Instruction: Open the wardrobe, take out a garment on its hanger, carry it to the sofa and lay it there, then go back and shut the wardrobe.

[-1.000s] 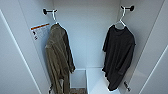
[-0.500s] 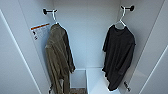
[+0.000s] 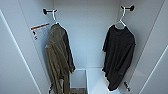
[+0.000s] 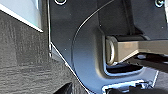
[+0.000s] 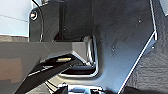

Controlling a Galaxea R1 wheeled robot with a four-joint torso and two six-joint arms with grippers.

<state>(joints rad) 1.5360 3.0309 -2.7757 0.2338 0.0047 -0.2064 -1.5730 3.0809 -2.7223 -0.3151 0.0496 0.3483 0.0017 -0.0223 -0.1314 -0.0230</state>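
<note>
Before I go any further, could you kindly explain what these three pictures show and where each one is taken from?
The wide picture comes from a camera high on a wheeled, two-armed robot, looking into an open white wardrobe. Two garments hang inside from black hooks: an olive jacket on the left and a black T-shirt on a white hanger on the right. The other two pictures come from cameras on the robot's wrists; the dark shapes there are the robot's own parts, above dark floor. Nothing appears to be held.

Wardrobe (image 3: 87,37) open: jacket (image 3: 58,60) hangs left, garment (image 3: 118,55) right.
</note>
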